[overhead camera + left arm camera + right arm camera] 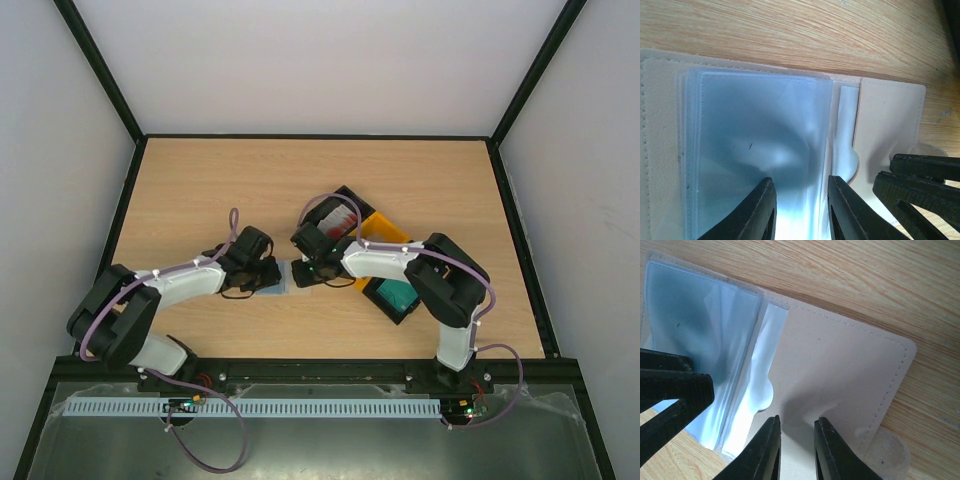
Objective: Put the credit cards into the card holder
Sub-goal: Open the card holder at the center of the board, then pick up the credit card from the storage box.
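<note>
The beige card holder lies spread open on the wood between both grippers. My left gripper hovers open over its greyish-blue clear sleeves, nothing pinched between the fingers. My right gripper stands open with its tips on the beige flap, which creases slightly there. Each wrist view shows the other gripper's fingers close by. Red-and-white credit cards lie in the tray, behind the right arm, and something teal lies in front of it.
The black-and-yellow tray sits slantwise just right of the card holder, partly under the right arm. Black frame rails border the table on the left, right and far sides.
</note>
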Tool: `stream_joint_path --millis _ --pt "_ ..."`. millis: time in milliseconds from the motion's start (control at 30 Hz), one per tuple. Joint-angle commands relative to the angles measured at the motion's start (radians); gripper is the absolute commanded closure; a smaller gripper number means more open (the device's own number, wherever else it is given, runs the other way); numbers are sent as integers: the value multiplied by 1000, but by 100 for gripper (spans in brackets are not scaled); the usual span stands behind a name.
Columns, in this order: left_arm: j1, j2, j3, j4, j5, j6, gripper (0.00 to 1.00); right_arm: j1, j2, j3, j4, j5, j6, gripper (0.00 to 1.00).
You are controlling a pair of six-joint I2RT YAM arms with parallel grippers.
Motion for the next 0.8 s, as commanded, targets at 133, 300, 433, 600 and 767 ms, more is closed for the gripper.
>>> stream_joint_path --millis 133,300,433,600,767 --pt "-5 -2 19 -85 -19 24 68 4 -23 52 -76 64 -13 80" --pt "-5 -41 69 -42 53 49 61 -4 -112 103 -83 43 -34 73" --pt "-6 -52 120 -44 62 59 58 -41 -170 126 -123 63 -58 73" --pt "-3 -54 139 -45 41 74 56 -119 -268 123 -181 147 -95 70" --pt "-3 -54 133 -9 37 78 54 -197 -353 123 -240 272 -131 62"
